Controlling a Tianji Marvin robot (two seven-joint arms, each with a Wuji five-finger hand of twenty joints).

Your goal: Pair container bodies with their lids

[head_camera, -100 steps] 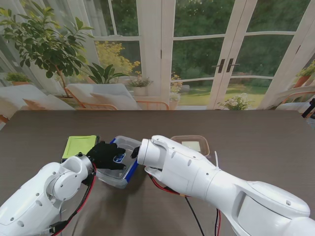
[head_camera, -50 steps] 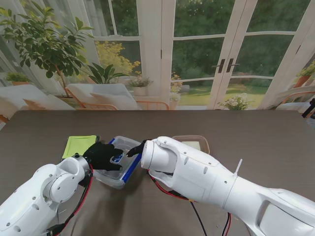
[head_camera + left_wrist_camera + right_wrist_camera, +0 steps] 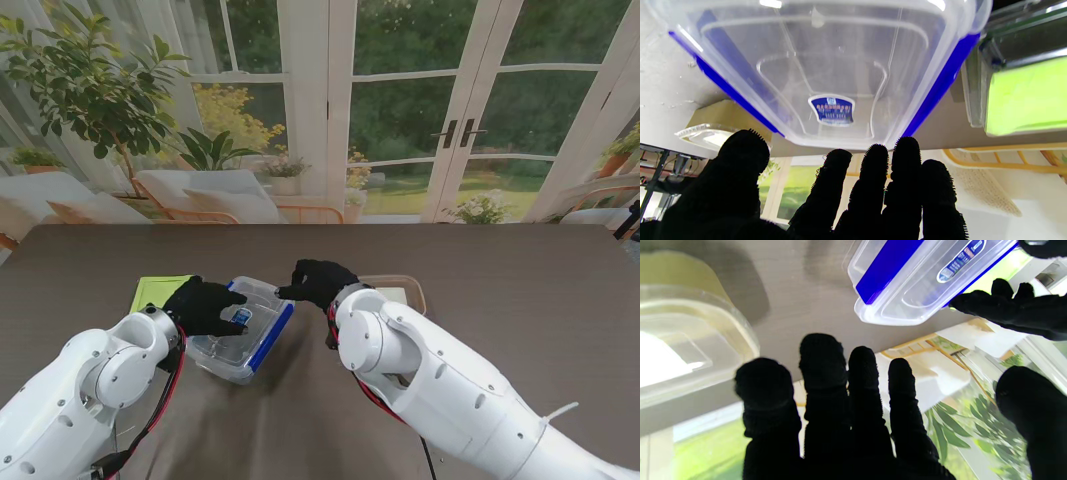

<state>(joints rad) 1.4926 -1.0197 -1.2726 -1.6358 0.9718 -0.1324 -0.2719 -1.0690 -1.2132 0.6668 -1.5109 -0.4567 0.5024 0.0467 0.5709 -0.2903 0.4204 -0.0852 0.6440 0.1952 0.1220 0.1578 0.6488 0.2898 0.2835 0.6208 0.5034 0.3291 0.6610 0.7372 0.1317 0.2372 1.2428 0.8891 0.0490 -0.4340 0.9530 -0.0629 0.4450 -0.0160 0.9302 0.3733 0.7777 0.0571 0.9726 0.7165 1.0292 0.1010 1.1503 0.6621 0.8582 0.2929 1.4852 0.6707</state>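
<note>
Stretching across the whole scene is a dark wooden table (image 3: 520, 290), with tall glass doors and a garden behind it. Two white robot arms rise from the near corners, each ending in a black gloved hand. Toward the left of the table sits a clear plastic container (image 3: 240, 340) with blue side clips and its lid on, a small blue label (image 3: 241, 317) showing on top. Just left of it lies a container with a lime green lid (image 3: 160, 292). To the right of the clear one, partly hidden by the right arm, is a shallow tan container with a clear lid (image 3: 400, 290). The left hand (image 3: 203, 306) rests over the clear container's left edge, fingers (image 3: 873, 186) extended together, gripping nothing. The right hand (image 3: 318, 282) hovers beside the container's far right corner, fingers (image 3: 820, 373) spread and empty.
</note>
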